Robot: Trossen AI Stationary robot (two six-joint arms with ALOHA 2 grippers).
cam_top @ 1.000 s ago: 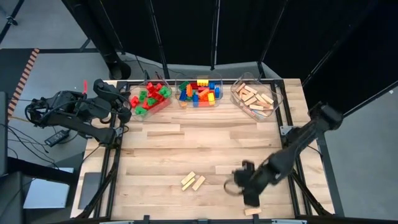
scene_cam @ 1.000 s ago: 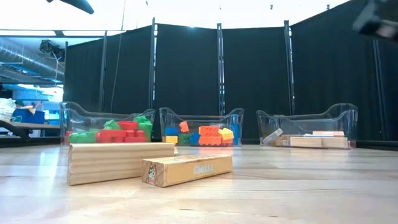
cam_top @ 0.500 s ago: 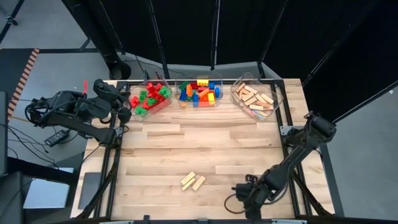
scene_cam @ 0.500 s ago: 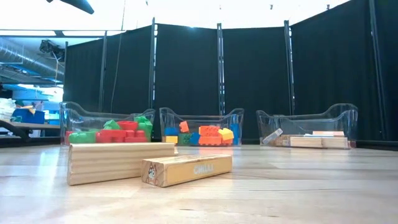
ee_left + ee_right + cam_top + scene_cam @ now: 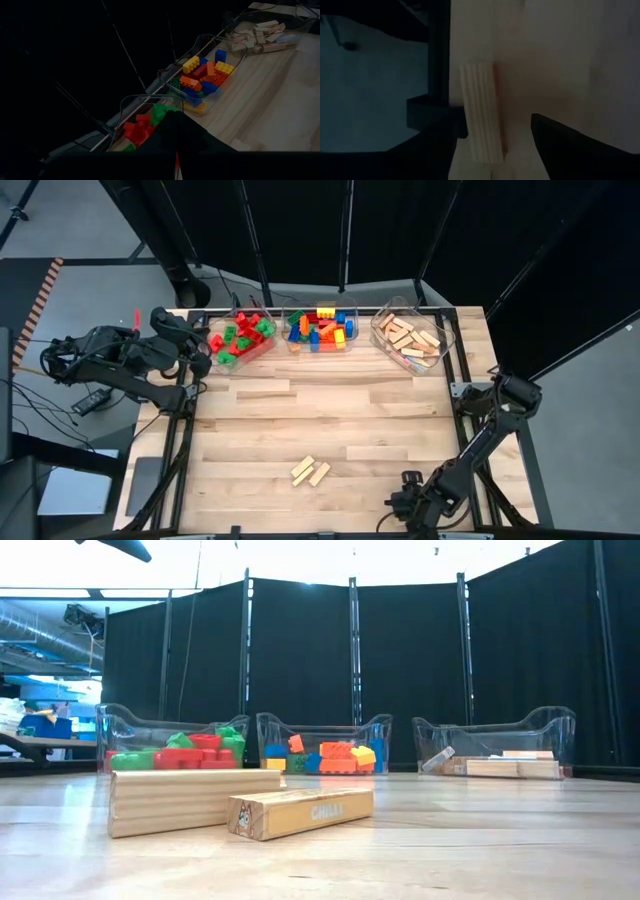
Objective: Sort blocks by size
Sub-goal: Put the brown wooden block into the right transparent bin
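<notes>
Right gripper [image 5: 408,510] low at the near edge of the table [image 5: 350,415], right of centre, arm folded down behind it. Its wrist view shows the two dark fingers [image 5: 560,145] spread apart, a tan wooden bar [image 5: 480,117] lying on the boards between them, close to the one nearer the table's edge. Whether either finger touches it I cannot tell. A dark frame rail [image 5: 438,60] runs right beside the bar, floor beyond.

Left gripper [image 5: 200,352] parked at the far left corner, just beside the first bin, fingers closed on nothing; in its wrist view they are a dark mass.

Two more wooden bars [image 5: 311,472] lie side by side on open table near the front, left of the right gripper and apart from it. From table height they fill the foreground: the larger bar [image 5: 190,800] behind, the smaller bar [image 5: 300,812] angled in front.

Along the far edge, three clear bins:
- left bin [image 5: 238,338]: red and green bricks
- middle bin [image 5: 322,328]: mixed colours
- right bin [image 5: 412,338]: wooden bars

Black curtains [image 5: 300,660] behind.
</notes>
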